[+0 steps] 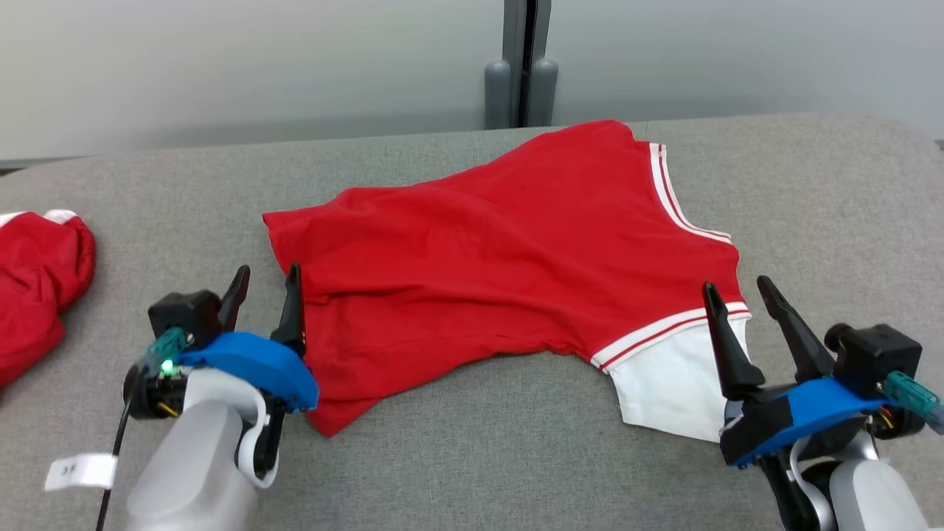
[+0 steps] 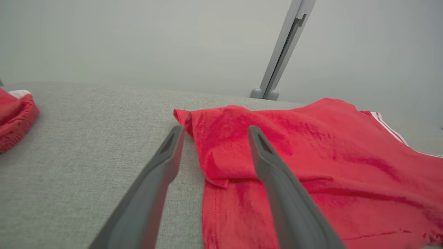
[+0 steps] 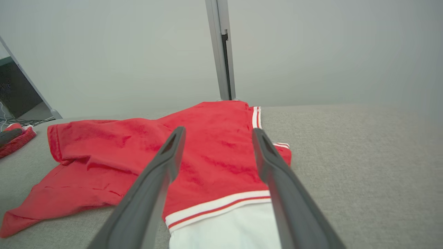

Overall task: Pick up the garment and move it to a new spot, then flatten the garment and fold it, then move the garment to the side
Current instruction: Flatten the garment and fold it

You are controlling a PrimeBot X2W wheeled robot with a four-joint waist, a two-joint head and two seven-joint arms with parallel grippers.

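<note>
In the head view, the red shirt point(image 1: 501, 243) is lying across the grey table point(image 1: 472, 457), between the left gripper point(image 1: 269, 269) and the right gripper point(image 1: 736, 283). In the left wrist view, the fingers point(image 2: 148, 193) are standing apart, gripping nothing. In the right wrist view, the fingers point(image 3: 283, 193) are doing likewise.

Left gripper point(image 1: 269, 269) sits low at lower left, both dark fingers spread wide and pointing forward. Right gripper point(image 1: 736, 283) mirrors it at lower right, fingers parted too.
</note>
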